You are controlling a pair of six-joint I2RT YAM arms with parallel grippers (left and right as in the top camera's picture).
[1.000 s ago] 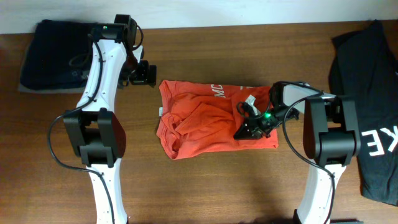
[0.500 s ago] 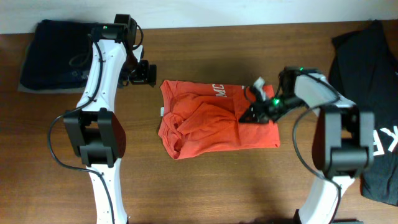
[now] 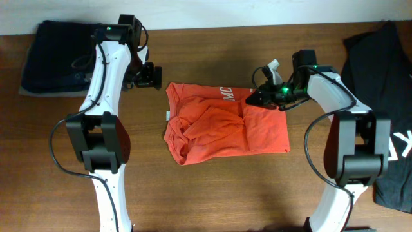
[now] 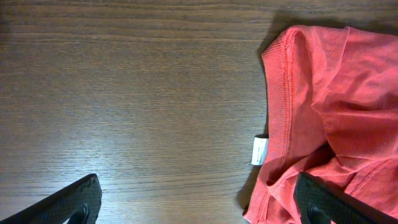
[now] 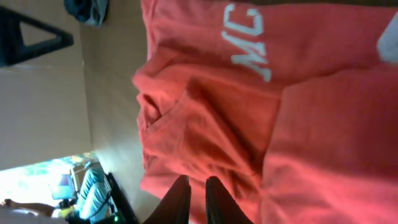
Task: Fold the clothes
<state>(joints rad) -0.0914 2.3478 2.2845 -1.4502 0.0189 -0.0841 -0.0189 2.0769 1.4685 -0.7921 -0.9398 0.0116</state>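
The red-orange T-shirt, the clothes, lies crumpled mid-table, and part of its white lettering shows at the far edge. My left gripper hangs wide open just off the shirt's far left corner. In the left wrist view the collar and a white label lie between its fingers, with the left gripper holding nothing. My right gripper hovers over the shirt's far right part. Its fingertips stand a narrow slit apart above the cloth, with nothing between them.
Dark navy folded garments sit at the back left corner. A black T-shirt with white letters covers the right edge. The bare wooden table shows in front of the shirt.
My right gripper has risen from the shirt's near right part and moved toward its far edge. Its jaws have parted slightly, and the right side now lies flat. The left arm has not moved.
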